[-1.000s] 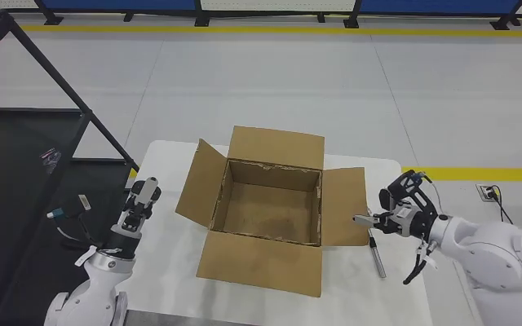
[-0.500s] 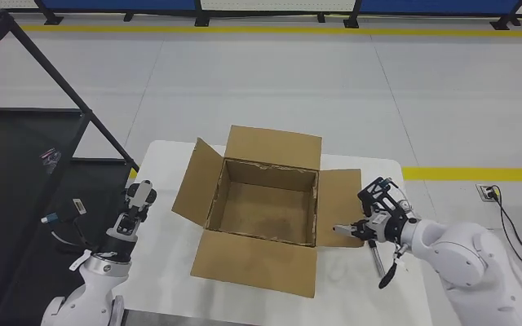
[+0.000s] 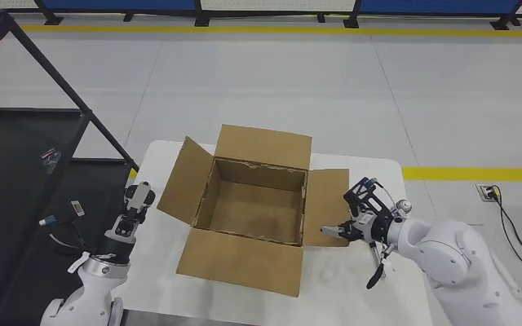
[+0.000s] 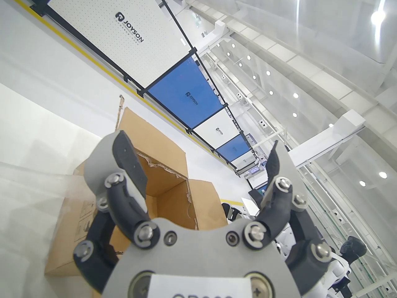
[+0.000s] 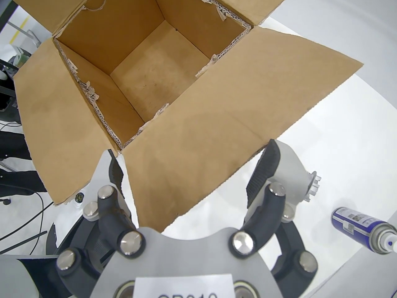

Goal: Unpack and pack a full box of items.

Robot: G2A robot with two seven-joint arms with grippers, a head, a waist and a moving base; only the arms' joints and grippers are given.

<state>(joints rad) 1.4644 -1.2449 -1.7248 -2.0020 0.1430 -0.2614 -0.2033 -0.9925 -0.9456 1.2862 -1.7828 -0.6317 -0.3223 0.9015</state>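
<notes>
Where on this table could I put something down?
Bare table lies between the box's left flap and the left hand, and at the far corner beyond the right flap. The box floor is bare too. It is crowded by the right hand and spray can.

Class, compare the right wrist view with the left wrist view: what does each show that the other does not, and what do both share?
Right wrist view, not the left: the inside of the cardboard box, with nothing in it, a spray can standing on the table, and the open right pincer at a flap. Left wrist view, not the right: the open left pincer, wall panels and ceiling lights. Both: the cardboard box, flaps open.
</notes>
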